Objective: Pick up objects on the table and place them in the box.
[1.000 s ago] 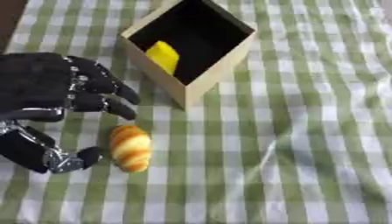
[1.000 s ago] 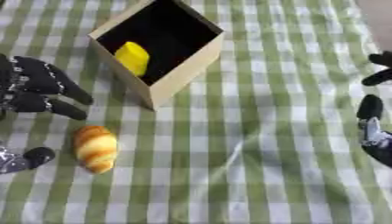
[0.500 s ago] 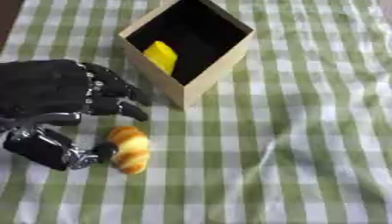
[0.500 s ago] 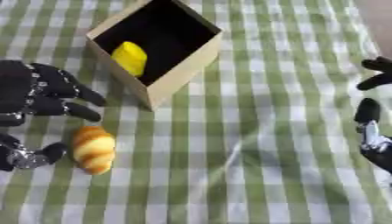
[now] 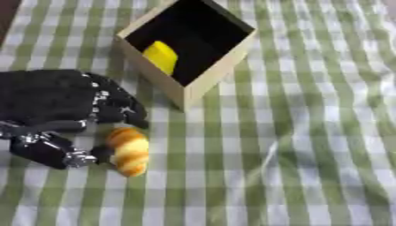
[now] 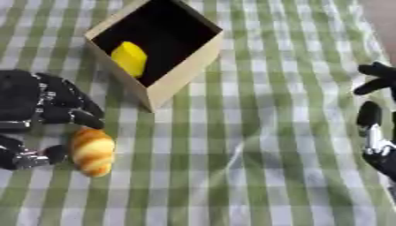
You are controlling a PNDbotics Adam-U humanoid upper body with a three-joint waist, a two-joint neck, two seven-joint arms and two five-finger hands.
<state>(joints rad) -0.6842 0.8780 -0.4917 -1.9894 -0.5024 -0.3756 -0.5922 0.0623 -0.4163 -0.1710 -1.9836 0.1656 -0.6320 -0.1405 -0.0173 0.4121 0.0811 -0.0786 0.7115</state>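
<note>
Cut off at the picture's left edge: the left hand (image 5: 54, 110), arm unseen. Blurred where its fingers (image 5: 120, 110) and thumb (image 5: 50, 150) come close to the bread roll (image 5: 128, 151), so contact cannot be told. Cut off at the right edge: the right hand (image 6: 377, 132), only fingers showing. Partly sunk in the box (image 5: 205, 84), in shadow: a yellow thing (image 5: 161, 56), kind unclear.

Green-and-white checked tablecloth (image 5: 309, 132) across nearly the whole view, lightly creased, with a soft fold running down the middle right. At the upper left corner, a dark brownish strip (image 5: 6, 17) beyond the cloth's edge. At the upper right, a pale pinkish patch (image 6: 380, 17). Even, soft light with faint shadows.
</note>
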